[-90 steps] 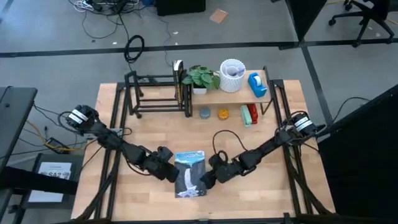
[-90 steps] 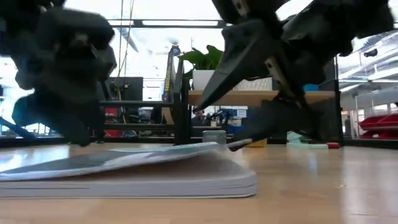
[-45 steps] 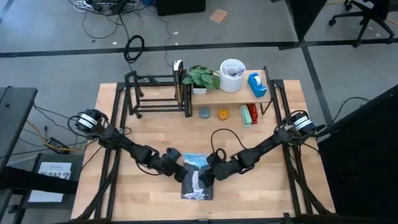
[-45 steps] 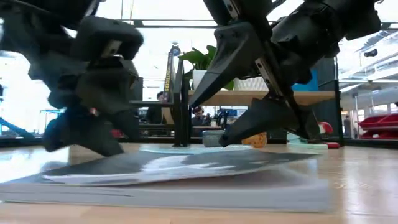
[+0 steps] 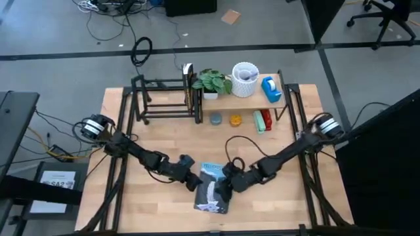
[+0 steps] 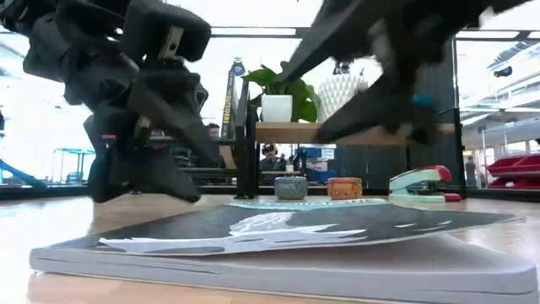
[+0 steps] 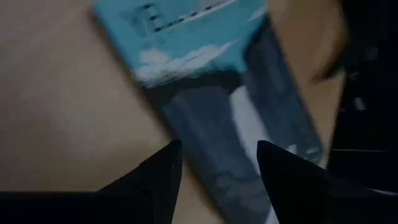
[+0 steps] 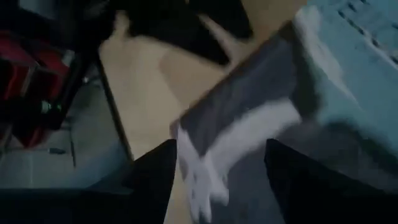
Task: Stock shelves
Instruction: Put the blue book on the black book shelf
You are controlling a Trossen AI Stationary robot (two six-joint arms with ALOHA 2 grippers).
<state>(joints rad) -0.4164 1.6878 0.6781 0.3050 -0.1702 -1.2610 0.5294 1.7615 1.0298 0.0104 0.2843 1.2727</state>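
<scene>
We see both arms low over the front middle of the counter [image 5: 275,141], flanking a book [image 5: 213,187] with a blue-and-dark waterfall cover that lies flat there, turned a little askew.

The left gripper [image 5: 192,178] sits at the book's left edge. In its wrist view the two dark fingers [image 7: 152,180] are spread apart with the cover showing between them, and they grip nothing; whether the tips touch the cover we cannot tell.

The right gripper [image 5: 222,192] is over the book's right side. Its wrist view shows its jaws parted as well, with the cover between them and nothing clamped. In the low view both grippers hang just above the book.

The shelves [image 5: 216,98] stand at the back of the counter, well apart from the book. The plank top carries a potted plant [image 5: 212,82], a white pot [image 5: 245,78] and a blue tape dispenser [image 5: 271,89]. Under and in front of it we see two small jars [image 5: 225,119] and a red and green stapler [image 5: 263,120]. The black rod rack [image 5: 164,98] to the left holds one upright thin item at its right end.

Bare counter lies open between the book and the shelves, and to the left and right of both arms.
</scene>
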